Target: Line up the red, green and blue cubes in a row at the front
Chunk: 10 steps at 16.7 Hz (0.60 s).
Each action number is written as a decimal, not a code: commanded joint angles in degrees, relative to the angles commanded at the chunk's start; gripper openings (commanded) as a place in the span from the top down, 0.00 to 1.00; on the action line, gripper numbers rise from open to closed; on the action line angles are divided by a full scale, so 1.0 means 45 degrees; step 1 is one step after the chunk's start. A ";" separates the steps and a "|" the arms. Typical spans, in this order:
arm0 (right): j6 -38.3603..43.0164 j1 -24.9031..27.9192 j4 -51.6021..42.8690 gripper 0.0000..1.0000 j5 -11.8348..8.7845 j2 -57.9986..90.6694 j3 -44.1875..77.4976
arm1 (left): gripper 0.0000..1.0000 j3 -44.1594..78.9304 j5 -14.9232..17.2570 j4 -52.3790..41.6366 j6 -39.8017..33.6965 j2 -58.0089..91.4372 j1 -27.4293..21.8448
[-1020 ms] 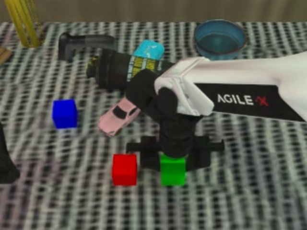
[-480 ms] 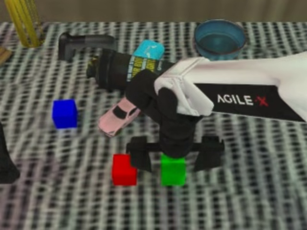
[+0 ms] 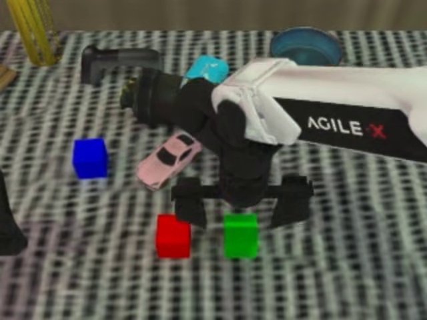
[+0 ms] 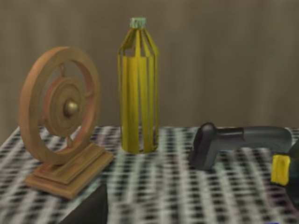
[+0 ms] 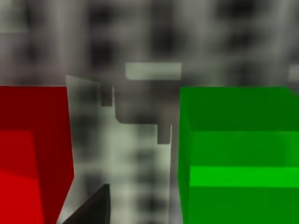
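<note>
Right fingers: my right gripper has its fingers spread wide, one finger near the red cube and the other off past the green cube, holding nothing. It hangs just behind the green cube.
Green cube: the green cube sits free on the table at the front; the right wrist view shows it beside the red one with a strip of cloth between them.
Red cube: the red cube lies to the left of the green, about level with it, near but not touching.
Blue cube: the blue cube is well apart, farther back and toward the table's left side, near the pink toy car.
Left arm: my left gripper is parked at the left edge; I cannot tell how its fingers stand.
Progress: I judge two of three cubes placed; the blue cube is still to be fetched and set in line, most likely on the left arm's side.
Writing: the right arm reads "AGILE X", the X in red. The dark cylinder behind the gripper carries a yellow label I cannot read.
Other things: a blue bowl at the back, a scanner, a yellow bottle and a wooden wheel.
</note>
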 joint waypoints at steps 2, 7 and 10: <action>0.0001 0.0037 -0.0944 0.00 0.0014 -0.0288 0.0589 | 0.00 0.0000 0.0000 0.0000 0.0000 0.0000 0.0000; 0.0006 0.0047 -0.1823 0.00 0.0019 -0.0563 0.1108 | 0.00 0.0000 0.0000 0.0000 0.0000 0.0000 0.0000; 0.0006 -0.0018 -0.1790 0.00 0.0018 -0.0512 0.1078 | 0.00 0.0000 0.0000 0.0000 0.0000 0.0000 0.0000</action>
